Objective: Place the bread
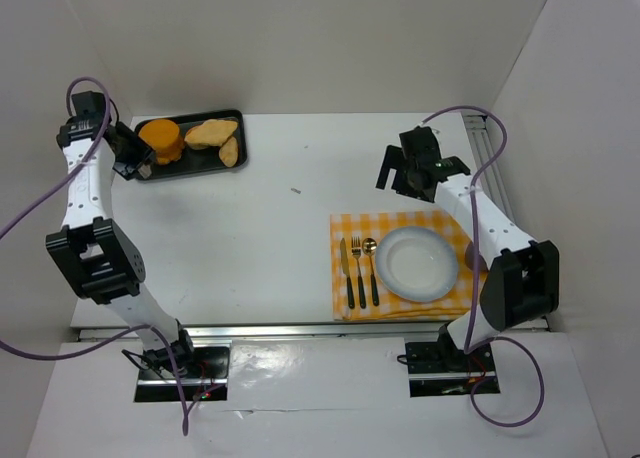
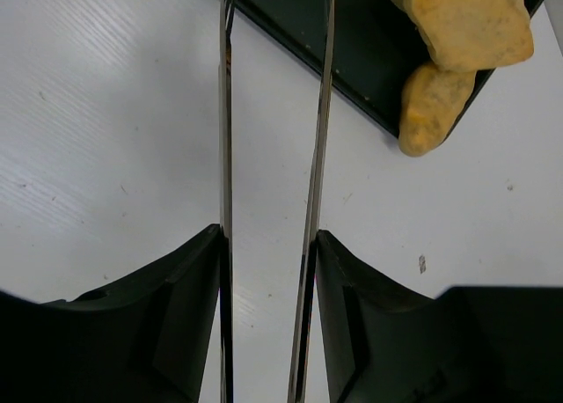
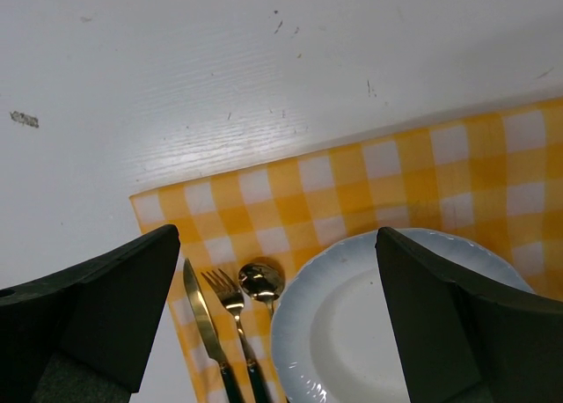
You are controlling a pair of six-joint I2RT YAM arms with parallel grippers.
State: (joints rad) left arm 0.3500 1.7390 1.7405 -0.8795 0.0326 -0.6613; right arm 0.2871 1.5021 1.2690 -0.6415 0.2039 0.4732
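The bread, a round bright orange bun (image 1: 160,139), sits at the left end of the black tray (image 1: 192,171) at the back left. My left gripper (image 1: 134,154) is just left of the bun, half open, with thin metal tongs (image 2: 321,113) between its fingers. In the left wrist view (image 2: 268,236) the tong arms run apart toward the tray (image 2: 352,60); the bun is out of that view. The white plate (image 1: 417,263) lies empty on the yellow checked placemat (image 1: 350,228). My right gripper (image 1: 396,170) is open and empty, above the table beyond the placemat's far edge (image 3: 277,236).
Two paler bread slices (image 1: 212,132) lie on the tray's right half and show in the left wrist view (image 2: 466,16). A knife (image 1: 343,263), fork (image 1: 357,268) and spoon (image 1: 370,263) lie left of the plate (image 3: 352,333). White walls enclose the table.
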